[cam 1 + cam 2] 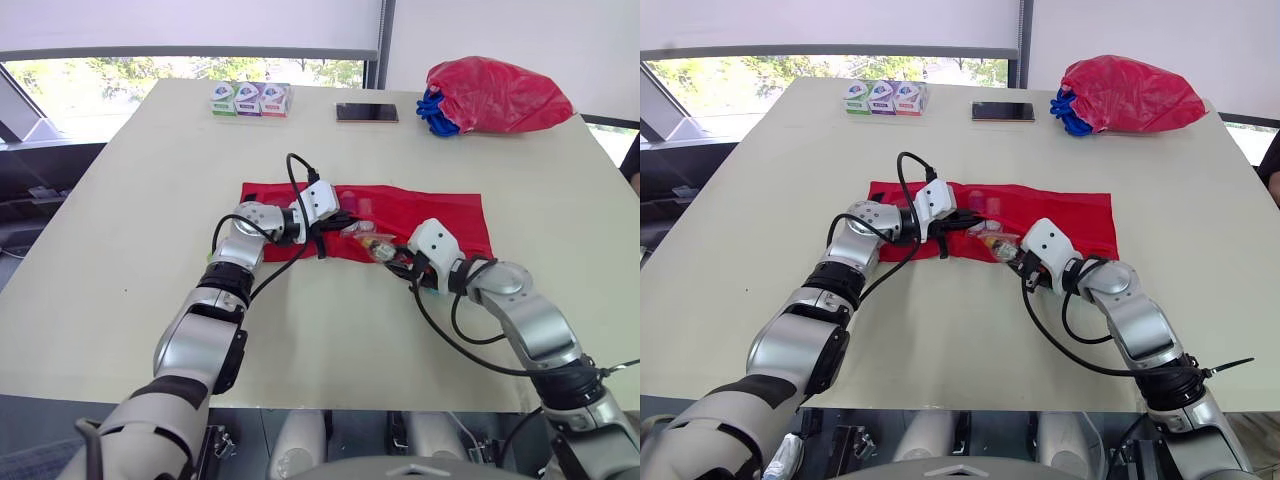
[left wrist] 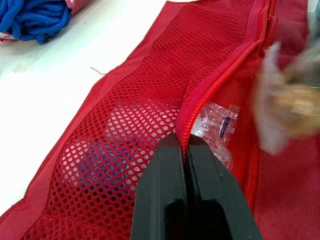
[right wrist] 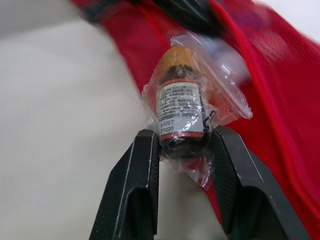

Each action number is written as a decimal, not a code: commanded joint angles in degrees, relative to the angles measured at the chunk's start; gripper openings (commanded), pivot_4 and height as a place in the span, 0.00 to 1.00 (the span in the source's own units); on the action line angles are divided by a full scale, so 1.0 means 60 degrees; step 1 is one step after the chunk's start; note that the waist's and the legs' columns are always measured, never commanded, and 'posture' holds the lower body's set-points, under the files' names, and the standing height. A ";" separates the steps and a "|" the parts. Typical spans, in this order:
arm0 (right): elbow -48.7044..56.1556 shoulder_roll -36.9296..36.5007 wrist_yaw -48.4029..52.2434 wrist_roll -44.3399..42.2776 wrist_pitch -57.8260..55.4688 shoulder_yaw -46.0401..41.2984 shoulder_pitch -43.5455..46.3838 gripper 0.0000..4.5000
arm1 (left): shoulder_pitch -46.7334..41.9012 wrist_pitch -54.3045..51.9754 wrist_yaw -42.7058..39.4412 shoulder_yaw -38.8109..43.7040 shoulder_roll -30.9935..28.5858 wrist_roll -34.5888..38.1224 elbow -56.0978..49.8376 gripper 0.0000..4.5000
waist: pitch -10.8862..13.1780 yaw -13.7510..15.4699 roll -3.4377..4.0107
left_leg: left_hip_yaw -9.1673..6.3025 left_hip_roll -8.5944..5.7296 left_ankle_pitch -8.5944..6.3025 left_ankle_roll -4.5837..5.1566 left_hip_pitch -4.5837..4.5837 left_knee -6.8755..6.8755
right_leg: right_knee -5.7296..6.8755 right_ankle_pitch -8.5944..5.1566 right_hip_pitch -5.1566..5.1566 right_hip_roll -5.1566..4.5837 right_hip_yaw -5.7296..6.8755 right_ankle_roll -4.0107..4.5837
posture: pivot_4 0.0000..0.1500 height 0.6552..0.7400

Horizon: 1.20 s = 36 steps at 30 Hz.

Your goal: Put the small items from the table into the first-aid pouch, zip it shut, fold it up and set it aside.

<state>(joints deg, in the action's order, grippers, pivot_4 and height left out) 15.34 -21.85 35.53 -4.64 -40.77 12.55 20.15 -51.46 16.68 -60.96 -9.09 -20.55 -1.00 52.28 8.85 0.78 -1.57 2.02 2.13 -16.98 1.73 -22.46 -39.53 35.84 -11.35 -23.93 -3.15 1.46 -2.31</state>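
As the right claw (image 3: 183,136) is clamped partway shut on a wrapped bottle (image 3: 177,102), neck pointing away, the bottle sits at the near edge of the pouch (image 1: 440,215) on the desk (image 1: 150,200). Just beyond and to its left, the left claw (image 2: 185,146) pinches the zipper lip (image 2: 200,95) tight, mesh pocket gaping. Pouch runs left-right. Likely next: bottle goes forward-left into the gap.

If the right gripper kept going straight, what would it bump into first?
Probably the red pouch. The right gripper, holding a wrapped little bottle, points at its opened edge, which the left gripper pinches just beyond. Depth is hard to judge.
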 commanded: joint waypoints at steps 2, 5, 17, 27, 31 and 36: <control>0.0388 0.0588 -0.1236 -0.0016 -0.1246 -0.0642 0.0057 0.20 | -0.0018 0.0029 -0.0006 0.0081 0.0171 0.0163 -0.0501 0.00 | 0.0000 0.0004 0.0000 | -0.0001 0.0000 0.0000 0.0000 -0.0002 0.0000 | -0.0001 0.0000 0.0000 0.0000 0.0000 0.0000 | 1.00 1.00; 0.0455 0.1349 -0.2051 -0.0192 -0.1870 -0.1125 0.0144 0.20 | -0.0008 0.0026 -0.0060 0.0053 0.0261 0.0162 -0.0575 0.00 | 0.0000 -0.0002 0.0000 | -0.0002 -0.0001 0.0000 0.0000 -0.0006 0.0000 | -0.0002 0.0000 -0.0001 0.0000 0.0000 0.0000 | 1.00 1.00; -0.0345 0.4116 -0.4660 -0.0561 -0.2854 -0.2717 0.1335 0.20 | 0.0362 -0.0015 -0.0359 -0.0238 0.0713 0.0117 -0.1273 0.00 | -0.0001 -0.0013 0.0005 | -0.0015 -0.0002 0.0000 0.0001 -0.0010 0.0001 | 0.0001 0.0000 -0.0002 0.0008 -0.0003 0.0001 | 1.00 1.00; -0.0712 0.4258 -0.4938 -0.0700 -0.2582 -0.2484 0.1388 0.56 | 0.0445 -0.0133 -0.0295 -0.0278 0.0777 0.0108 -0.1402 0.00 | -0.0001 -0.0034 0.0006 | -0.0014 -0.0003 0.0000 0.0001 -0.0011 0.0015 | -0.0004 0.0000 -0.0003 0.0008 -0.0009 0.0001 | 1.00 1.00; 0.0166 0.3374 -0.4330 -0.0748 -0.2783 -0.1834 0.0867 0.74 | 0.0385 -0.0120 -0.0118 -0.0192 0.0705 0.0083 -0.1183 0.00 | -0.0001 -0.0034 0.0007 | -0.0016 -0.0003 -0.0001 0.0002 -0.0011 0.0017 | -0.0005 0.0000 -0.0003 0.0008 -0.0009 0.0001 | 1.00 1.00; 0.1714 0.2003 -0.3267 -0.1357 -0.3406 -0.1526 0.0171 0.74 | 0.0262 -0.0101 0.0028 -0.0112 0.0682 0.0117 -0.0996 0.00 | -0.0001 -0.0048 0.0006 | -0.0014 -0.0004 -0.0002 0.0003 -0.0010 0.0017 | -0.0011 -0.0001 -0.0003 0.0008 -0.0012 0.0000 | 1.00 1.00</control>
<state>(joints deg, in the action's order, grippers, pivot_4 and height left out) 20.98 -8.56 13.81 -11.02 -60.56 3.09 21.20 -48.50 15.49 -61.31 -10.76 -16.20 -1.00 46.63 8.84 0.49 -1.54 1.94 2.11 -16.99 1.75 -22.51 -39.43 35.78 -11.36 -23.94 -3.11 1.38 -2.31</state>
